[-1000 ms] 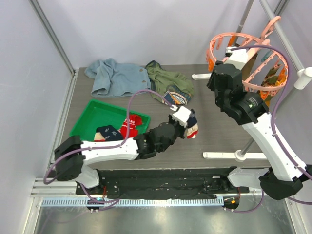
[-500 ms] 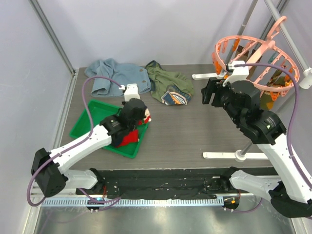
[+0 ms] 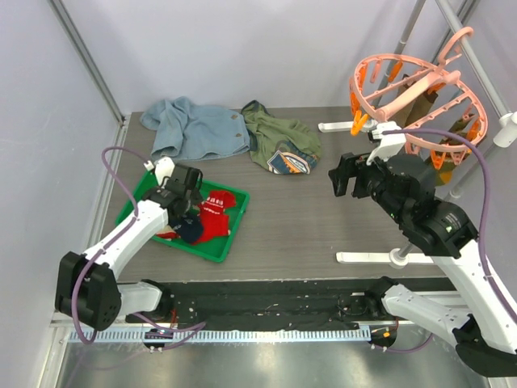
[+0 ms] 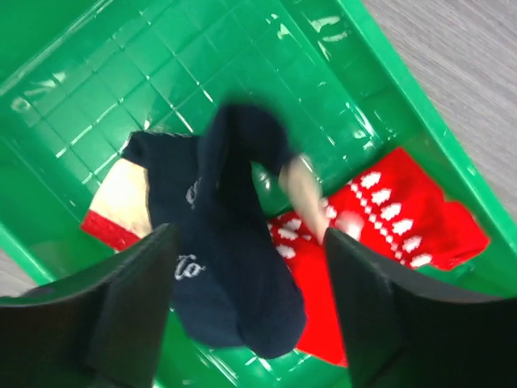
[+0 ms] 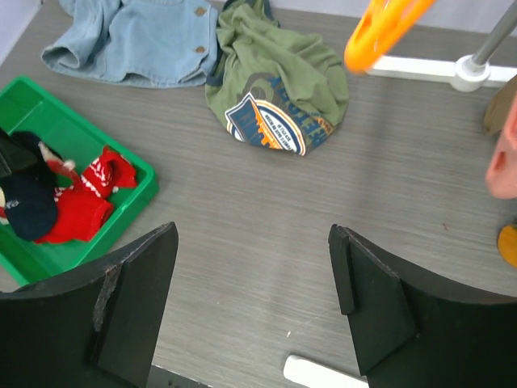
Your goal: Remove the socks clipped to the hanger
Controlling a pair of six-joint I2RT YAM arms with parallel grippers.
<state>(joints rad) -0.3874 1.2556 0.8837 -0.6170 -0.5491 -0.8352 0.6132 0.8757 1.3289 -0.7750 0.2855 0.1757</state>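
Note:
The salmon-pink hanger hangs at the right rear with orange clips; a brown sock is still clipped under its far side. My left gripper hovers open over the green tray. Between its fingers in the left wrist view, a blurred navy sock drops loose onto a red white-patterned sock. My right gripper is open and empty over bare table, left of and below the hanger. An orange clip dangles ahead of it.
A light-blue garment and an olive-green garment lie at the back of the table. The rack's white feet and grey pole stand on the right. The tray shows in the right wrist view.
My left arm swung from mid-table to the tray and opened, letting the navy sock fall. My right gripper opened and drew back left from the hanger, which swung.

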